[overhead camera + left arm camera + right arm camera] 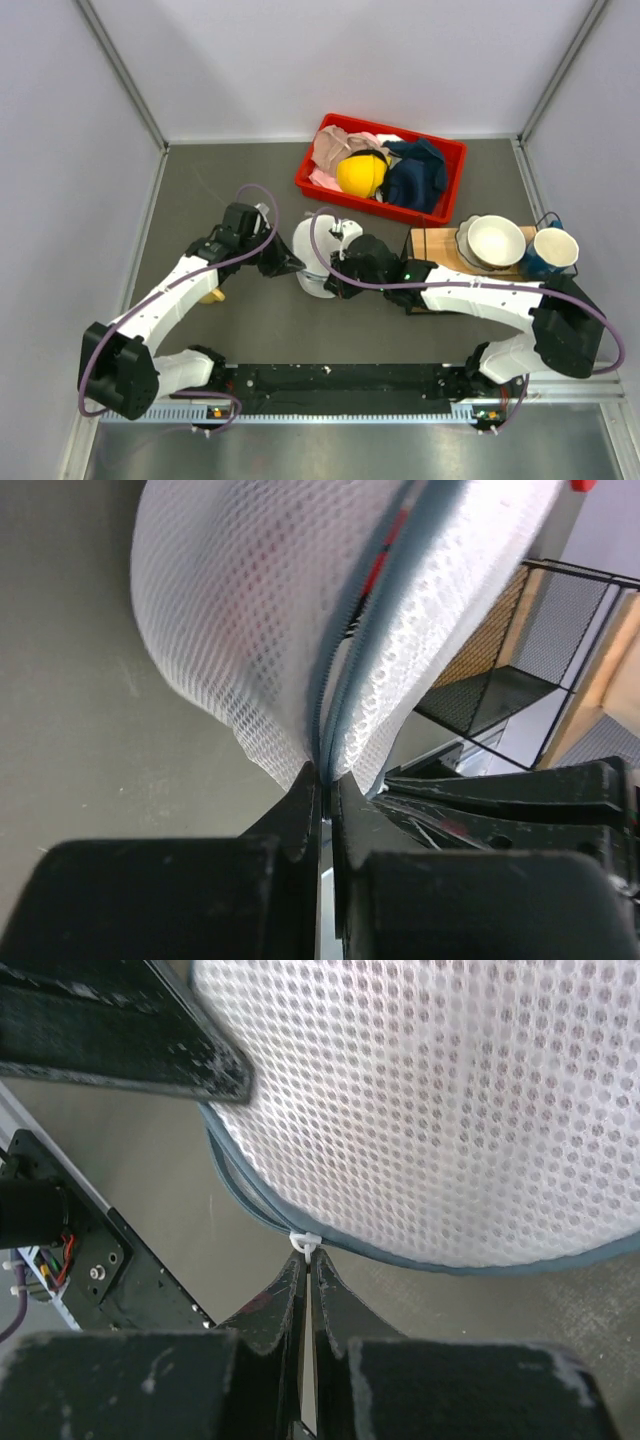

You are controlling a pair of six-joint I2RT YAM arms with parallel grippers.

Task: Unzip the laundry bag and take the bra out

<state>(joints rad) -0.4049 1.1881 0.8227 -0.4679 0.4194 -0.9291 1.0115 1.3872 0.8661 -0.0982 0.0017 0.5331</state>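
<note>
Both arms reach inward with bent elbows. The left gripper [290,266] and right gripper [336,284] face each other closely, each with its 2 fingers [292,825] pressed together.

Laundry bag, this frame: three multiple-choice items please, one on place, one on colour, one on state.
1. Where is the laundry bag? A far-left corner; B between the left hand and right hand; C far-right corner.
2. What colour is its zipper band? A green; B orange; C blue-grey.
3. The right hand is: A shut on the white pull tab; B wide open; C half open, off the bag.
Key: B, the top view shows the bag between both arms' tips; C, the right wrist view shows a blue-grey edge under the white mesh; A, the fingers meet at the tab.
</note>
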